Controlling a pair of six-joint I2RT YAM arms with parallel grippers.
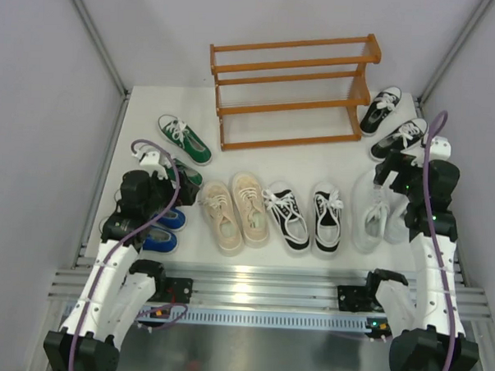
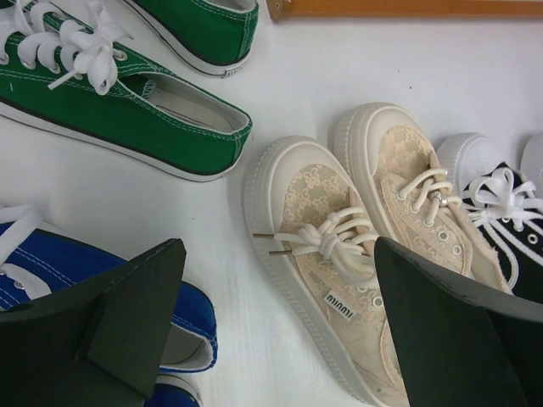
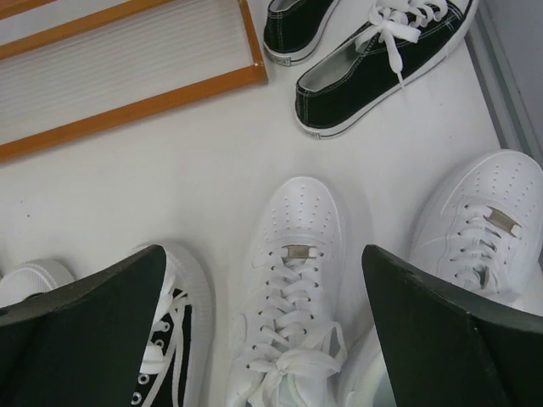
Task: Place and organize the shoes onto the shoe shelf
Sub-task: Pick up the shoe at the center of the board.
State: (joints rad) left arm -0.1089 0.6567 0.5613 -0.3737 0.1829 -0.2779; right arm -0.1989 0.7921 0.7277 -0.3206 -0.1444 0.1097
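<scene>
Left gripper (image 2: 276, 254) hangs with jaws wide apart just left of the beige shoes (image 2: 327, 280), which lie side by side, toes towards the bare shelf (image 1: 290, 140). Right gripper (image 3: 263, 254), equally agape, straddles a white shoe (image 3: 288, 297).

A robot lab test cell: white table (image 1: 298, 163) boxed by plain panels (image 1: 37, 102) and aluminium posts (image 1: 94, 35).
</scene>
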